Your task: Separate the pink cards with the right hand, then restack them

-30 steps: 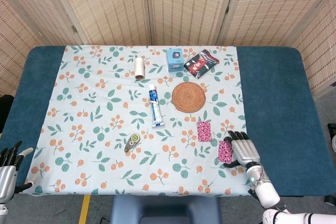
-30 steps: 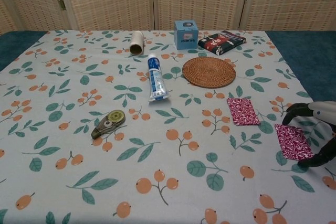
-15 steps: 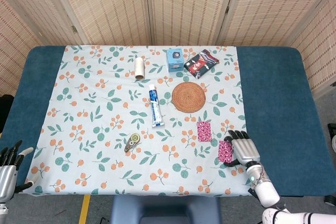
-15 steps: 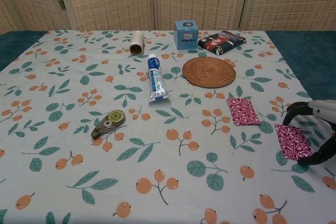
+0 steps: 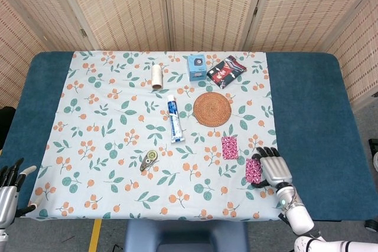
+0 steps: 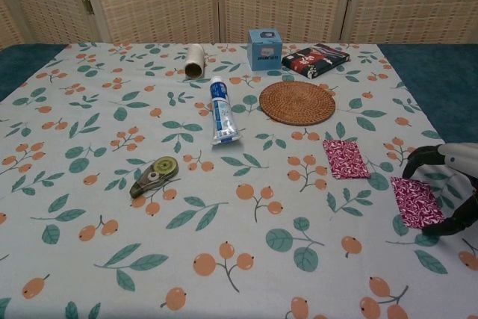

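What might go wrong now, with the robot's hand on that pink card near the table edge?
The near card lies flat between the right hand's fingertips, close to the cloth's right edge; a thin flat card is probably hard to lift, so the fingers may slip off or push it toward the edge. In restacking, it may land askew on the far card, or the fingers may nudge that card out of place.

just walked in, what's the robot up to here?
It's working with the pink cards. One pink card lies alone on the floral cloth; the right hand has its fingers around the other pink card near the cloth's right edge. The left hand waits at the table's near-left corner, holding nothing.
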Robot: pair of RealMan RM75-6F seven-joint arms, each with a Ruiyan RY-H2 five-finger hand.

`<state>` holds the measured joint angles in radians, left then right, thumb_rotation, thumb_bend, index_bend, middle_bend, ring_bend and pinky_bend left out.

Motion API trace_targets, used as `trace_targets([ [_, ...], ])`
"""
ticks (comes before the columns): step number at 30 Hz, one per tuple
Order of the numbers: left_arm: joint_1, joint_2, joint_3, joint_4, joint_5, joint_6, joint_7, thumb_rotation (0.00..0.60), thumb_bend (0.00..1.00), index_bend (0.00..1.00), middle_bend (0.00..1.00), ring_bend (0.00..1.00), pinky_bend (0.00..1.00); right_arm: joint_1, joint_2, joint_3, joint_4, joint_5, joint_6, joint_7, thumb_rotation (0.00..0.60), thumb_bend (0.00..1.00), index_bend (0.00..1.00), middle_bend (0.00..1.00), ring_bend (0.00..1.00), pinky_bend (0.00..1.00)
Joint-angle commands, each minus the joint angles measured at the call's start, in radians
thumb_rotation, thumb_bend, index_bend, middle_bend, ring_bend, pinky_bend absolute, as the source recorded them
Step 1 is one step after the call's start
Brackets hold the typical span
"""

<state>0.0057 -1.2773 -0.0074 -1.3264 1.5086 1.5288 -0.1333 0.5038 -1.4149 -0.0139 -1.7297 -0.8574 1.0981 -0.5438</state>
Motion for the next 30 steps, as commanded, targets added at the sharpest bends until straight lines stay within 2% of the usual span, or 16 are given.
trace_targets([
  [1,0.001,-0.001,0.000,0.002,0.000,0.001,-0.002,0.600,0.26,0.24,0.06,0.12,0.00,-0.005,-0.001,-0.001,-0.007,-0.011,0.010,-0.002,0.488,0.19,0.31,0.12,0.00,0.00],
  [9,0.005,-0.003,0.000,0.010,-0.001,0.005,-0.011,0.600,0.26,0.24,0.06,0.12,0.00,-0.014,0.018,0.005,-0.043,-0.045,0.034,-0.004,0.491,0.19,0.31,0.12,0.00,0.00],
  [19,0.011,-0.001,0.000,0.012,-0.004,0.011,-0.012,0.600,0.26,0.24,0.06,0.12,0.00,0.057,0.037,0.076,-0.064,-0.036,-0.003,-0.048,0.491,0.19,0.31,0.12,0.00,0.00],
  [22,0.012,0.000,-0.001,0.010,-0.007,0.011,-0.009,0.600,0.26,0.24,0.06,0.12,0.00,0.103,0.018,0.112,-0.027,-0.007,-0.042,-0.066,0.490,0.19,0.31,0.12,0.00,0.00],
  [30,0.014,0.002,-0.004,0.002,-0.017,0.006,0.003,0.600,0.26,0.24,0.06,0.12,0.00,0.190,-0.037,0.156,0.084,0.076,-0.150,-0.057,0.491,0.19,0.31,0.12,0.00,0.00],
])
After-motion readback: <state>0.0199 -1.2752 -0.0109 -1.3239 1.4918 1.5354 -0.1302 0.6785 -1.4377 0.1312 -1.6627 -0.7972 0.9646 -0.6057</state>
